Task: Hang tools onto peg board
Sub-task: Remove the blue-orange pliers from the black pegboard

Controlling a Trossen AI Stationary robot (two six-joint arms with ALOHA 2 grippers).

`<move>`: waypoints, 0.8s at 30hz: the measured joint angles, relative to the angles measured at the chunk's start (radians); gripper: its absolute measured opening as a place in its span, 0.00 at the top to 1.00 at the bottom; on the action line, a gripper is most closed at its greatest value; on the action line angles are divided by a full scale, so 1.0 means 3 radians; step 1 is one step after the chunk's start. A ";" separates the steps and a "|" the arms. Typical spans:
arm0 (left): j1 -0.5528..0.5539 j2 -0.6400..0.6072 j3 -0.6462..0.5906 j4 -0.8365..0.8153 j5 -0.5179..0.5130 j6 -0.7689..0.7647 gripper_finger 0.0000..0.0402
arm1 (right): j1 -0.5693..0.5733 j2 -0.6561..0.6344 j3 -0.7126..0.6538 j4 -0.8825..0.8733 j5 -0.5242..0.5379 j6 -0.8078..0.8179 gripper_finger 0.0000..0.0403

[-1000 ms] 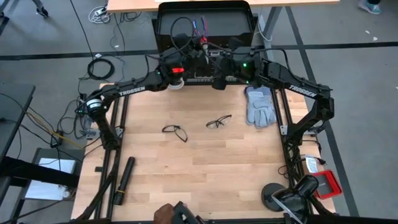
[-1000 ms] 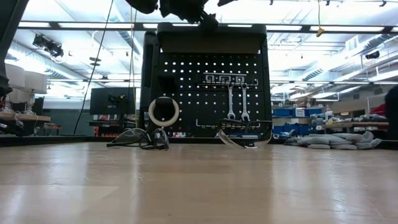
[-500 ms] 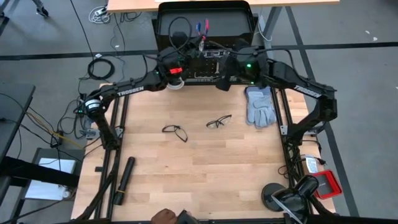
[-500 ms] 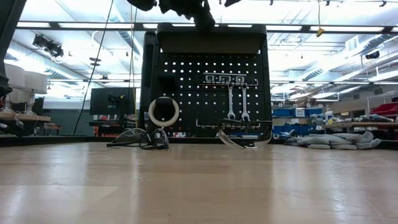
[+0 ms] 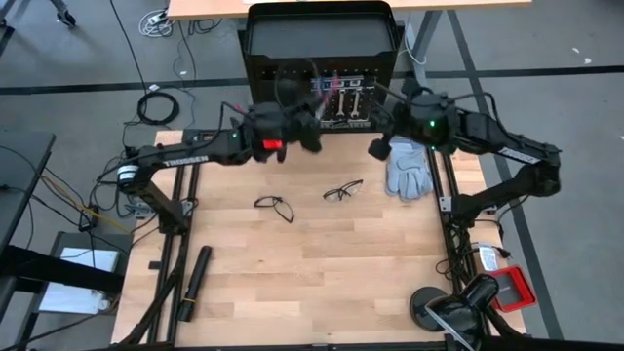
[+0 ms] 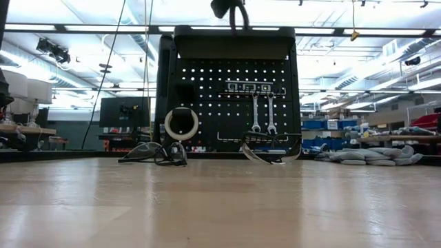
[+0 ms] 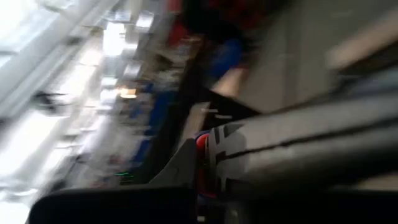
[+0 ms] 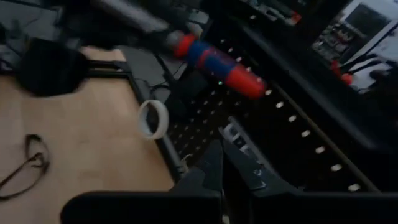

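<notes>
**benchrat:** So where's everything sitting? I'm seeing the white tape ring [image 6: 181,124] hanging on the peg board [image 6: 207,83], plus two wrenches [image 6: 262,114] dangling off a hook rail. Makes sense, they're up where pegs can catch them.

**pegfan:** Yep, and both pairs of glasses [image 5: 275,206] are lying loose on the desk [image 5: 322,283], well apart from the board, so they're waiting their turn. The red-and-blue-handled pliers [image 8: 217,62] are showing in the right wrist view, up in the air near the board's top. Looks like the left gripper [image 5: 310,132] is carrying them, its jaws clamping down on the far end, though I can't make out the contact itself. I'm guessing it's holding them high to clear the hood before lining up a hook.

**benchrat:** And the other arm?

**pegfan:** The right gripper [image 5: 375,151] is hovering beside the grey gloves [image 5: 408,168], jaws fully closed on nothing. The long black cylinder [image 5: 194,281] is lying near the desk's left edge.
</notes>
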 joint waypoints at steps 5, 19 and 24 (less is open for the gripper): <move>-0.0305 -0.0119 0.0015 -0.0937 -0.0076 -0.0521 0.87 | 0.0135 -0.0259 -0.0599 0.0279 0.0000 0.0154 0.97; -0.0727 0.0155 -0.0405 -0.2552 0.0365 -0.1696 0.86 | 0.0299 -0.0497 -0.1634 0.1075 -0.0009 0.0385 0.96; -0.0727 0.0371 -0.0637 -0.2685 0.0369 -0.1499 0.86 | 0.0300 -0.0477 -0.1841 0.1184 -0.0048 0.0464 0.97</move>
